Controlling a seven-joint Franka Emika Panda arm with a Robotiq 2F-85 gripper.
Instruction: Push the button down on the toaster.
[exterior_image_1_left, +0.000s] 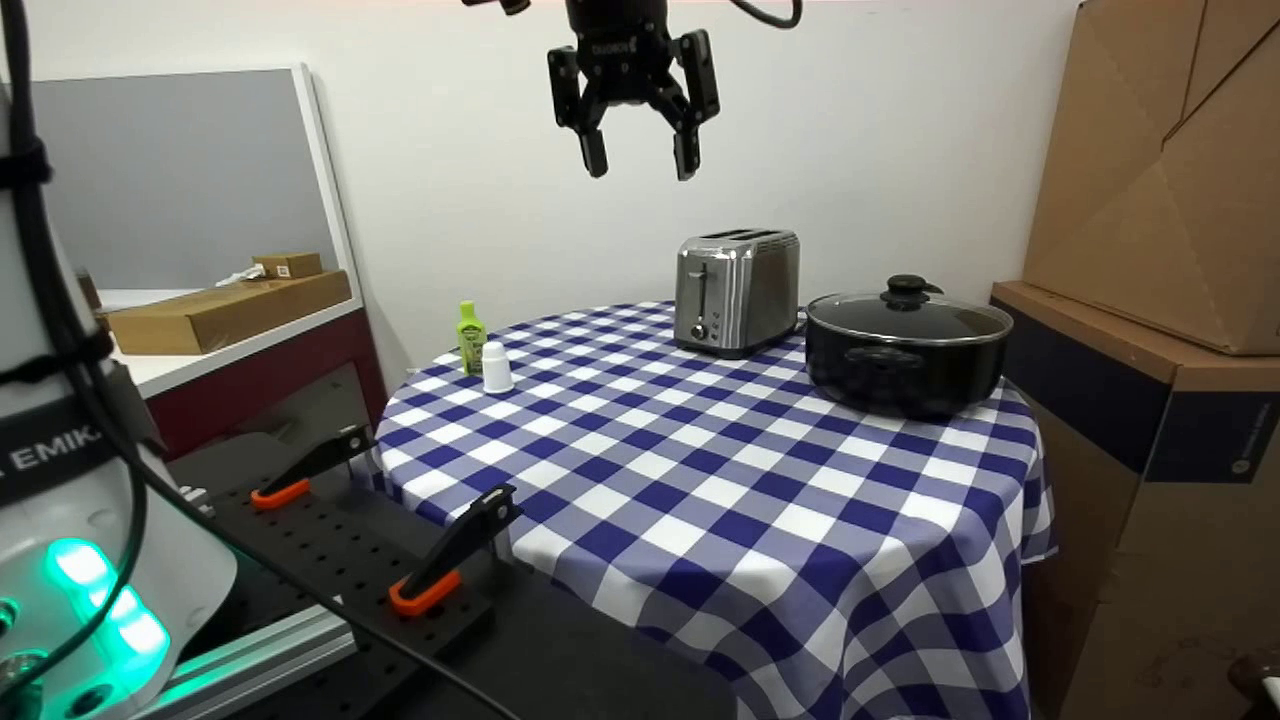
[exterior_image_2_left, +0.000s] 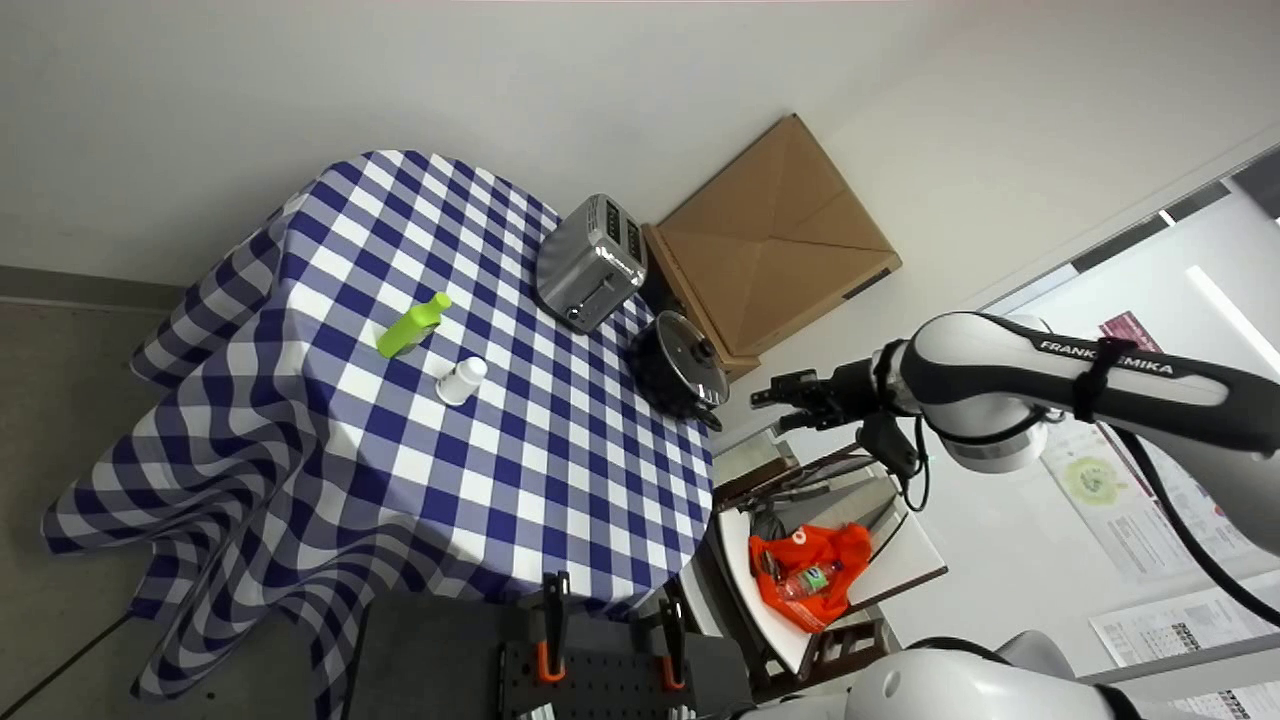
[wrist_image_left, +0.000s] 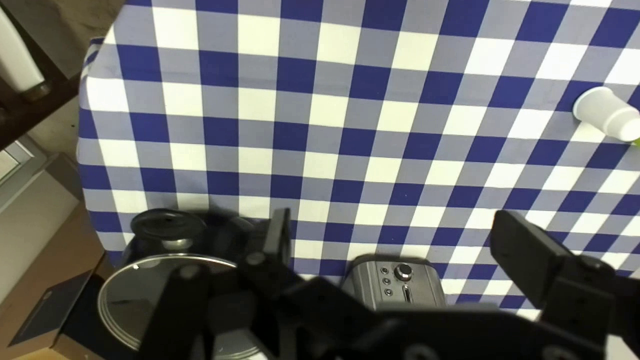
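Silver toaster (exterior_image_1_left: 738, 294) stands left of the pot (exterior_image_1_left: 905, 362) in both exterior views; your empty tool (exterior_image_1_left: 642, 170) gapes wide.

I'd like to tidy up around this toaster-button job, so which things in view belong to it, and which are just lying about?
Belongs to the job:
- silver toaster
- its front lever, probably the button meant
- open end effector

Just lying about:
- black lidded pot
- green bottle
- white container
- cardboard boxes
- orange bag
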